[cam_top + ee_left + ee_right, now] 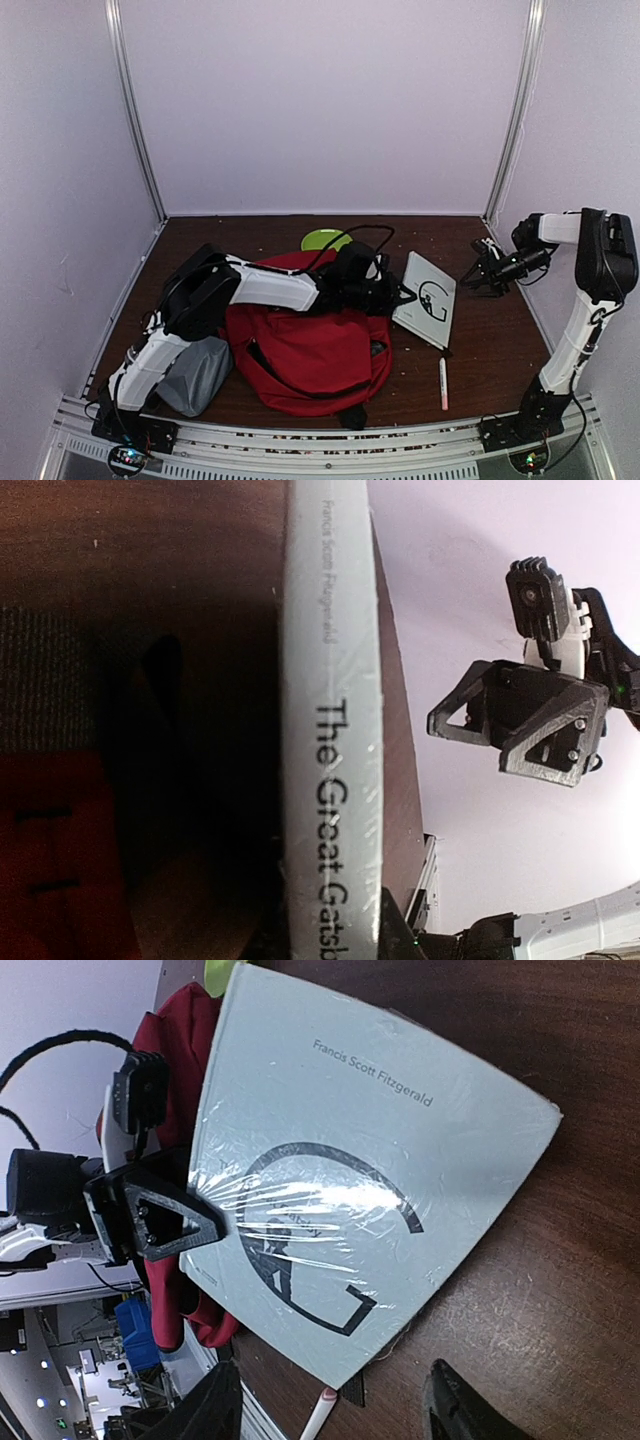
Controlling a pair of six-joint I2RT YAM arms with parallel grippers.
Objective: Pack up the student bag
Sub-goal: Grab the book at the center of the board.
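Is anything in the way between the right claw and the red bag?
Yes. The book sits right between the open right gripper and the student bag. The left gripper grips the book's edge on the bag side.

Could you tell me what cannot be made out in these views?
Top external: upper part of the student bag, covered by the left arm.
Top external: the green item, behind the bag, too small to identify.
Left wrist: the title's end on the book spine, cut off by the bottom edge.
Right wrist: most of the pen, cut off below.
Right wrist: lower finger of the left claw, under the book cover; grip unsure.
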